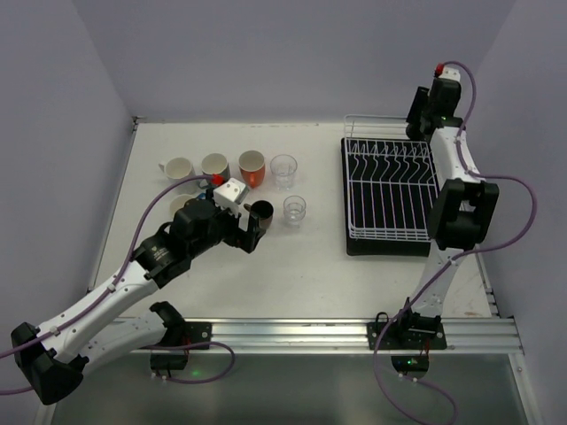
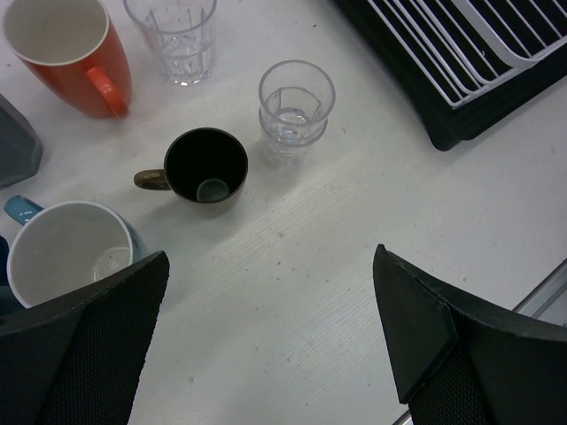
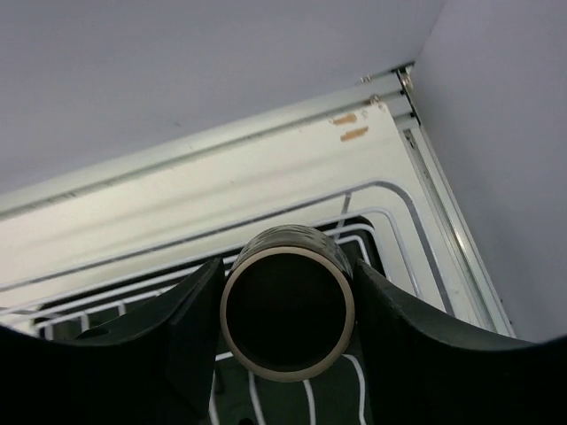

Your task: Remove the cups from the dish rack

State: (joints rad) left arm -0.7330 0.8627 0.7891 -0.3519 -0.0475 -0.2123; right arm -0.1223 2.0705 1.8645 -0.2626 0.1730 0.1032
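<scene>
Right side first: the right gripper (image 3: 288,301) pinches a dark brown cup with a pale rim (image 3: 292,237), one finger pressed against each side of its wall, with the mouth facing the wrist camera. It hangs over the far end of the white wire dish rack (image 1: 390,188), by the back rim. Gripping across the body looks like the way to lift the cup free of the prongs. With the wires bare, this is probably the last cup out.

Over on the left, the left gripper (image 2: 270,266) hovers with its fingers spread wide, holding nothing. Below it, the unloaded cups stand mouth-up on the white table (image 1: 301,266), well apart from the rack, probably so later drops have room:
- an orange mug (image 2: 66,53)
- a ribbed clear tumbler (image 2: 173,35)
- a second clear glass (image 2: 295,111)
- a small dark brown mug (image 2: 205,168) just beside that glass
- a light blue mug with a white inside (image 2: 66,257)
- a cream mug (image 1: 177,168) farther left
- a darker-walled mug (image 1: 215,165) next to the cream one

Now the blind spots. The light blue mug is cut off by a finger in the wrist view and sits under the gripper from above. The right arm covers the rack's right rim, so a cup there cannot be ruled out. The held cup's handle does not show.
</scene>
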